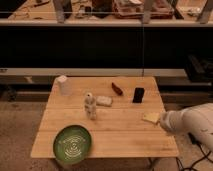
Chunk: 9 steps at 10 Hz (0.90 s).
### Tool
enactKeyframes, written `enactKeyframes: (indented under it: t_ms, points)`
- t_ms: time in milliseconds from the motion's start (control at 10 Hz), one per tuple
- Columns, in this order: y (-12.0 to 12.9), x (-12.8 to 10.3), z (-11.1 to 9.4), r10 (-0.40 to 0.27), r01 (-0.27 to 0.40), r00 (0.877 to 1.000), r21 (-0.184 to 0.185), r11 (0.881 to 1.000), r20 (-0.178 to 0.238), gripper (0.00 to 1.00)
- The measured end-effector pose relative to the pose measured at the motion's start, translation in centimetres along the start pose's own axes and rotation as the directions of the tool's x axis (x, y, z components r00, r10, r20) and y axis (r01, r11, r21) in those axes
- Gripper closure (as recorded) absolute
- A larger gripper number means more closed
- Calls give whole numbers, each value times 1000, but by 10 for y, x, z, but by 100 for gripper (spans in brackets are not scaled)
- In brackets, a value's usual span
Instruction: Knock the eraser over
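Observation:
The eraser [138,95] is a small black block standing upright on the wooden table [120,135], at the back right. My gripper [152,118] is at the table's right edge, in front of and a little right of the eraser, at the end of the white arm [192,123] that comes in from the lower right. A pale yellowish piece shows at its tip. The gripper is well apart from the eraser.
A dark red elongated object [117,88] lies left of the eraser. A pale flat pad [104,101] and a small white bottle-like figure [90,106] stand mid-table. A white cup [62,85] is at the back left, a green plate [73,144] at the front left.

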Motion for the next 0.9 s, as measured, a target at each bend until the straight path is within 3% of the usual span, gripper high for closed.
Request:
enactKeyframes:
  t_ms: [300,600,700,900]
  points:
    - [-15,25,-7,-42,41,999,-19,999,-28,60]
    - [-28,36,-2,-39,39,999,-5,999,-25,90]
    - [-30,37,4,-28,28,999,1,1000,-17,97]
    - [-42,40,24,-17,17,1000,25,1000,6,100]
